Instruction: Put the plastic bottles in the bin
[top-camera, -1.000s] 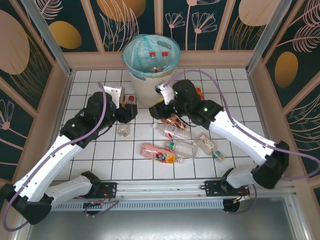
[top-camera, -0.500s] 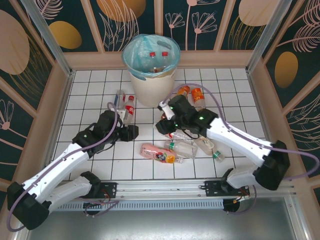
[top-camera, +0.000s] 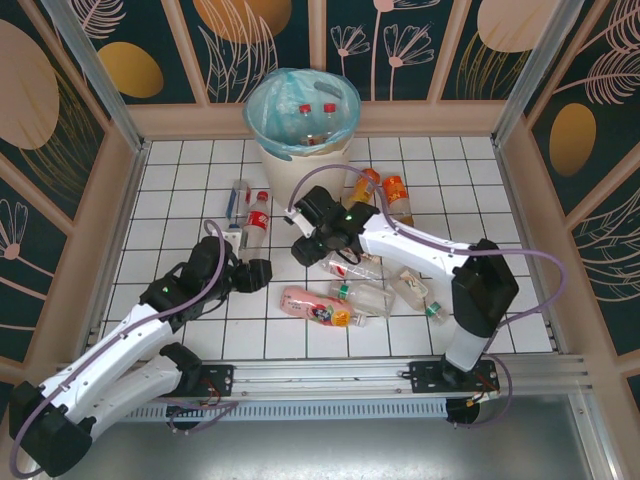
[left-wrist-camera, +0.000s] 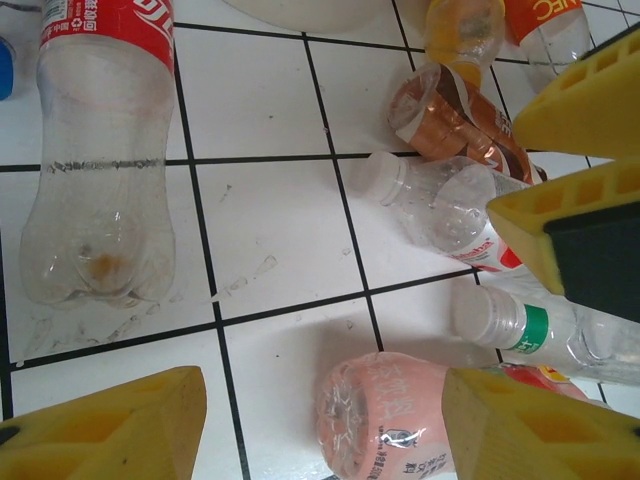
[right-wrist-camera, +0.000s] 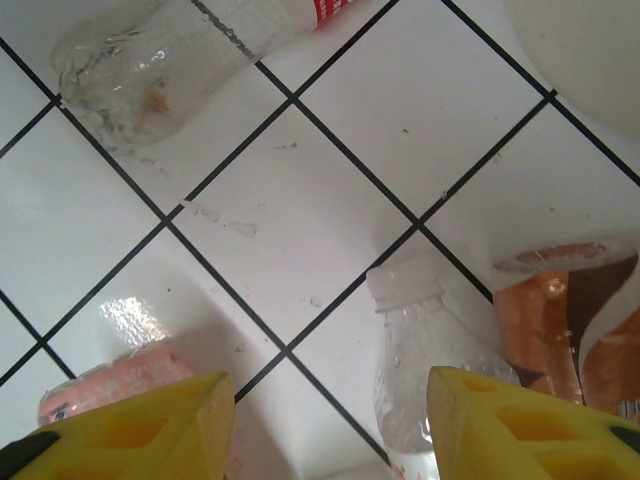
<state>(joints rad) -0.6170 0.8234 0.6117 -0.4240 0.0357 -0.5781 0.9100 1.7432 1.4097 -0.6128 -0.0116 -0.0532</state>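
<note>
Jaws apart and empty on left gripper (top-camera: 256, 275) and right gripper (top-camera: 302, 248), both above plastic bottles (top-camera: 312, 305) mid-table (top-camera: 180, 190); bin (top-camera: 287, 176) at far edge.

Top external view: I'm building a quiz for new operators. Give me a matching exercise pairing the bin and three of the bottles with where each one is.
Things:
1. bin
2. pink bottle
3. orange-labelled bottle
4. cola bottle

Places:
A. lying just left of the bin's base
B. standing at the far edge of the table
C. lying just right of the bin's base
D. lying closest of the four to the table's near edge

Pairs: 1-B, 2-D, 3-C, 4-A
</note>
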